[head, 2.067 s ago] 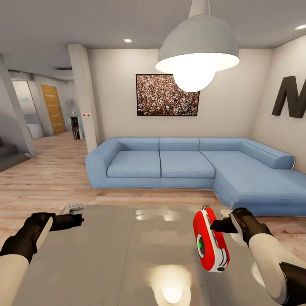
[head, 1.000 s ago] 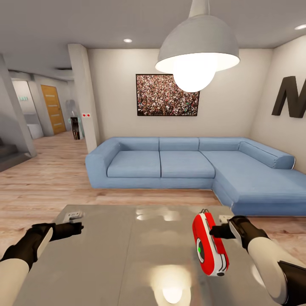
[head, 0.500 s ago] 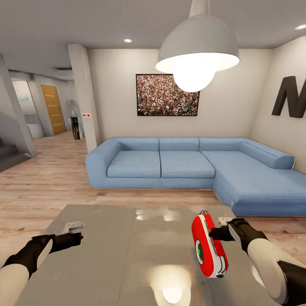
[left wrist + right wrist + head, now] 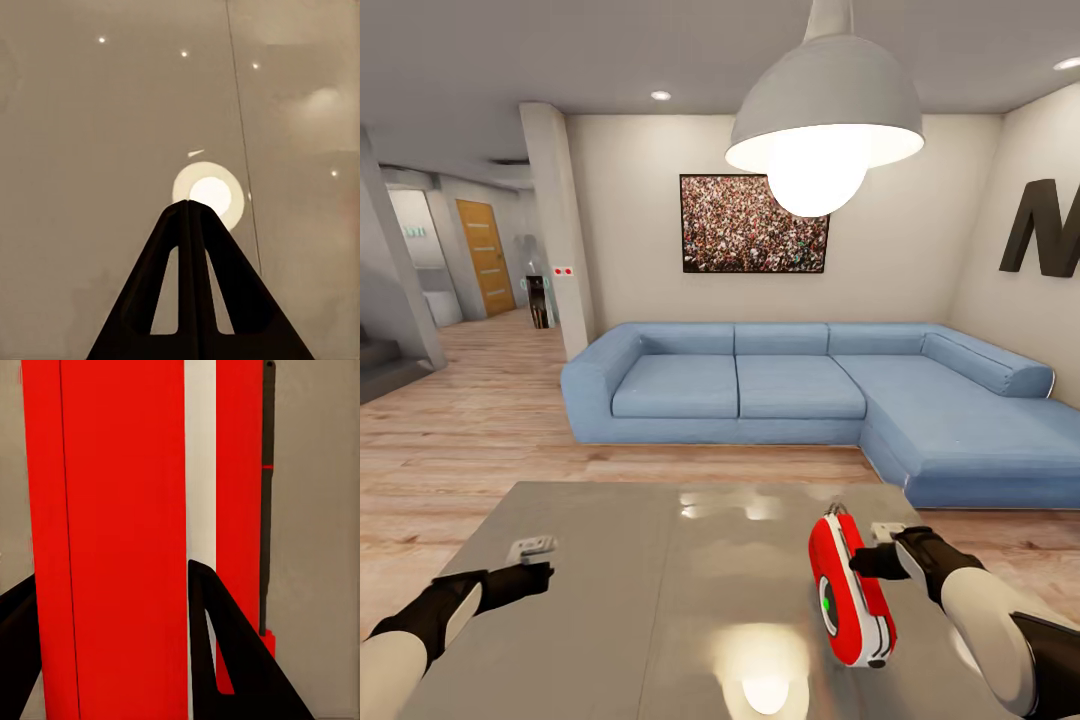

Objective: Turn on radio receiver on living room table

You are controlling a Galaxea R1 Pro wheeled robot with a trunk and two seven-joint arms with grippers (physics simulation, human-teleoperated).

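In the head view, the radio receiver [image 4: 849,590] has sunk slightly toward 6 o'clock over the bench [image 4: 660,600], as has the left pincer [image 4: 538,578]. The left wrist view shows the left pincer [image 4: 189,210] with fingers pressed together. In the right wrist view, the right pincer [image 4: 112,577] straddles and grips the red radio receiver [image 4: 120,510].

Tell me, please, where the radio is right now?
In the head view the radio is on the right side of the grey table, held up in the right gripper, in front of the blue sofa.
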